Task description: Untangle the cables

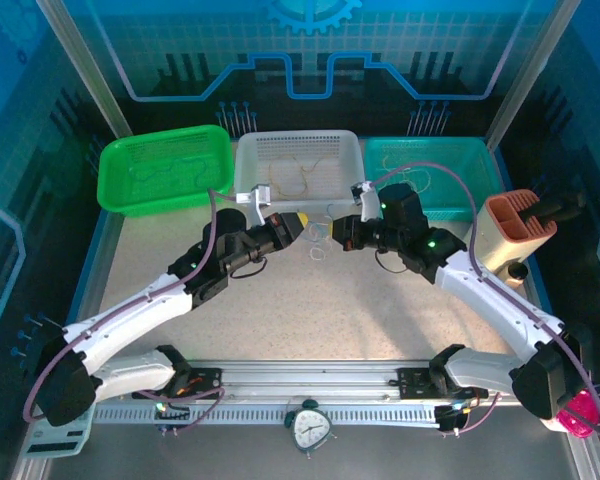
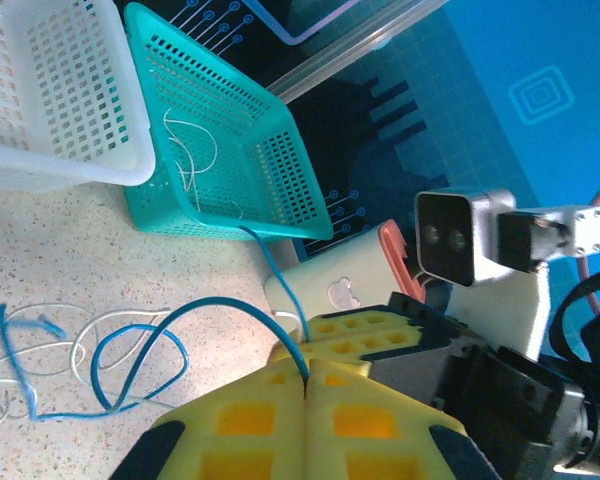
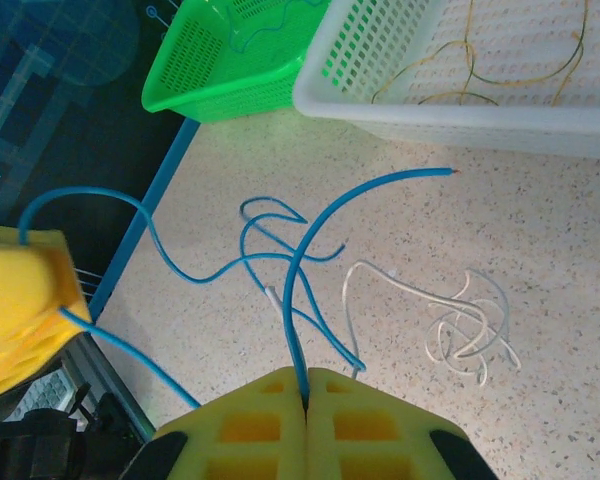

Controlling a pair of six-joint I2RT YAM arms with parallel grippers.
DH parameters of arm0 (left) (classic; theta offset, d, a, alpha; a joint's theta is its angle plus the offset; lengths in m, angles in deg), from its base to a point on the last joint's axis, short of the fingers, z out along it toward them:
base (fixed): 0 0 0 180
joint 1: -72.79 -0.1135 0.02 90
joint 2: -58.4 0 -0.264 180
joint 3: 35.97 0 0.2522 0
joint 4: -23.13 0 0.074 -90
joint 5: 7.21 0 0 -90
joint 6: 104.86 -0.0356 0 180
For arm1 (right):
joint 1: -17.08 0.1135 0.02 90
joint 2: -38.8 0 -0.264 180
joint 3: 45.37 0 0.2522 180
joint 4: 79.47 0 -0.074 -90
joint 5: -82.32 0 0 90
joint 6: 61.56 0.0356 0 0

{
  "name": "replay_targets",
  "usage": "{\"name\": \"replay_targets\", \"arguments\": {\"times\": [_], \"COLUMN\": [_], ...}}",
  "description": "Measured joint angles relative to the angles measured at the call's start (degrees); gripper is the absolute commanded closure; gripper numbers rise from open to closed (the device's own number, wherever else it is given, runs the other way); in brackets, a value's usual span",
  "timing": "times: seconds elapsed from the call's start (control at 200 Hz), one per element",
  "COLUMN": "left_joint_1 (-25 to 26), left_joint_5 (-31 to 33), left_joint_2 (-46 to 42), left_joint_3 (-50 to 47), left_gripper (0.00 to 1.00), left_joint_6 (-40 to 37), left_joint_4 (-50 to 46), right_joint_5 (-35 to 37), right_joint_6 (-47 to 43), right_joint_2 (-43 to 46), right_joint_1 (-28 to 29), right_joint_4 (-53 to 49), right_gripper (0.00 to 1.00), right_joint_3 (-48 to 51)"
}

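Separating step: left end effector [image 2: 307, 385] and right end effector [image 3: 305, 392] each pinching blue cable [image 3: 292, 330] near white basket [image 3: 430, 115]; next, probably drawing apart, clear of whitish cable [image 3: 470, 330].

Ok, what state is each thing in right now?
Left fingers: shut on thin blue cable strands.
Right fingers: shut on blue strands too.
Thin whitish cable: loose coil on table, unheld.
Green plastic basket: holds blue cord.
White plastic basket: holds yellow-tan cords.
Teal plastic basket: holds whitish cords.
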Motion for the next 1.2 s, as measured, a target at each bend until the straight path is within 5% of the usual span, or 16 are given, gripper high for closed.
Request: {"name": "replay_targets", "arguments": {"times": [0.765,1.2], "left_joint_1": [0.22,0.22], "left_joint_5": [-3.91,-2.93], "left_joint_2": [-0.87,-2.03], "left_joint_3": [5.55,9.64], "left_gripper": [1.0,1.0], "left_joint_6": [-9.94,-10.78], "left_joint_4": [-4.7,-8.48], "right_joint_5": [1.46,1.42], "right_joint_6": [0.85,0.9], "right_joint_2": [2.25,12.74], "right_joint_1": [-4.02,-2.01], "right_joint_4": [-0.04,-1.86], "right_gripper": [0.37,0.31], "right_joint_3": [7.56,2.47]}}
